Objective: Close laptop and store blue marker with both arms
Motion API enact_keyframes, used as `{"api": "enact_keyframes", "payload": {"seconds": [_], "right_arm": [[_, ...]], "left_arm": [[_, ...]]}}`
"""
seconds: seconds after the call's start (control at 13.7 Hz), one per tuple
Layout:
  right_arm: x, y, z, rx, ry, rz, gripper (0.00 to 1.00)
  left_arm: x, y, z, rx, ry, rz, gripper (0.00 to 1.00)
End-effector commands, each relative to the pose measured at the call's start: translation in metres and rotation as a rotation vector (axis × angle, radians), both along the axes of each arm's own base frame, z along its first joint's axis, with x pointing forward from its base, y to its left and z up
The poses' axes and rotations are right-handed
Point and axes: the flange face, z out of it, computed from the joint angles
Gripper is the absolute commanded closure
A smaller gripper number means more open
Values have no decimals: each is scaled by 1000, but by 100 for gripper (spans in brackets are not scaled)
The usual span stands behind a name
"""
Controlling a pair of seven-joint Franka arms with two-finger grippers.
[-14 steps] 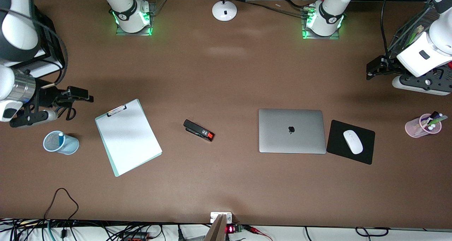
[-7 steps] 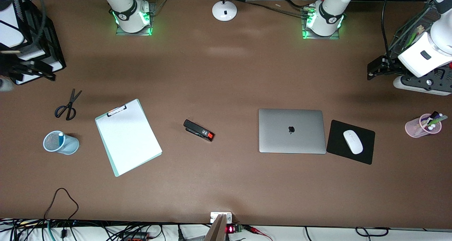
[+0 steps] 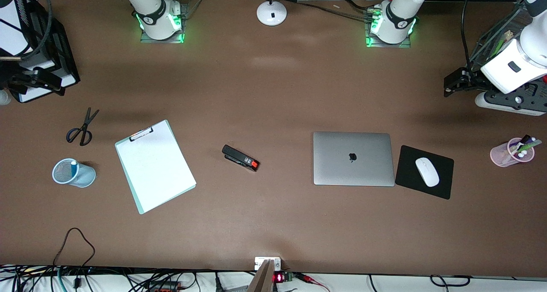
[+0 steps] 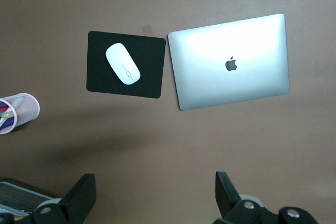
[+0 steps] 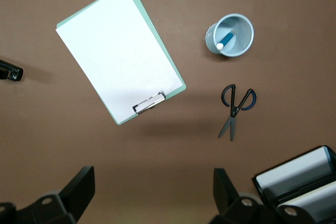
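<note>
**Black grippers idle, job looks done**

Right gripper [image 5: 149, 203] gapes at frame's upper left; left gripper [image 4: 152, 203] gapes upper right. Laptop [image 3: 353, 158] lies closed mid-right; marker [image 5: 226, 41] stands in the cup [image 3: 73, 172], lower left. Next: likely nothing.

Right wrist view: clipboard [image 5: 119, 52] flat on the brown tabletop [image 5: 173, 145].
Beside the clipboard stands a pale blue cup [image 5: 229, 35] holding the blue marker [image 5: 226, 41]; scissors [image 5: 234, 109] lie near its clip end. The right gripper [image 5: 152, 195] hangs open, its 2 fingers [image 5: 79, 190] spread above the tabletop.
</note>
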Motion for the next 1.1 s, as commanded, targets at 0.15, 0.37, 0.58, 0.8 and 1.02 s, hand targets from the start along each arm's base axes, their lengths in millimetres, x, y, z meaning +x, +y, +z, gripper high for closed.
{"api": "enact_keyframes", "payload": {"seconds": [0.15,0.37,0.58,0.8,1.02], "right_arm": [[-19,2,11,15,-3,-2,0],[-14,11,21,7,-24,0,0],[-14,11,23,10,-28,-2,0],[-14,11,22,10,-25,-2,0],[-14,13,22,10,-24,2,0]], "left_arm": [[4,-2,6,-4,-3,-3,0],[4,-3,6,-4,-3,-5,0],[4,-3,6,-4,-3,-5,0],[4,-3,6,-4,-3,-5,0],[4,-3,6,-4,-3,-5,0]]}}
